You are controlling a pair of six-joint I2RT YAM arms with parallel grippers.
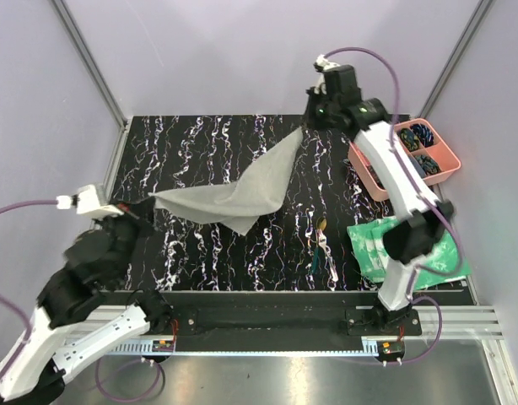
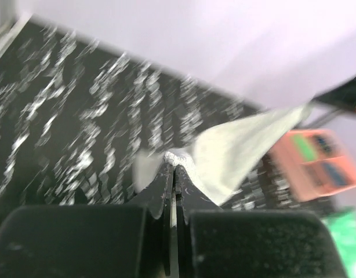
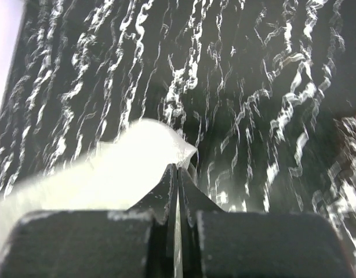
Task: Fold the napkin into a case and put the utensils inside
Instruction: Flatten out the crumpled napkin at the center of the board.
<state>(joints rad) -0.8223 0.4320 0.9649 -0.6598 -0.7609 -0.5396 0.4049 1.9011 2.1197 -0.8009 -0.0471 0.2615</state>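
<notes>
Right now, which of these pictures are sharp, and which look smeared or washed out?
Top external view: sharp and evenly lit, the napkin plain grey between the left gripper and the right gripper. Left wrist view: streaky blur throughout, the black mat with white veins smeared, the pink tray soft. Right wrist view: milder blur, the napkin glaring almost white.

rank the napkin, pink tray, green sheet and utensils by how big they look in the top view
1. napkin
2. green-and-white sheet and pink tray: they look alike, and the right arm hides part of each, so unranked
3. utensils
</notes>
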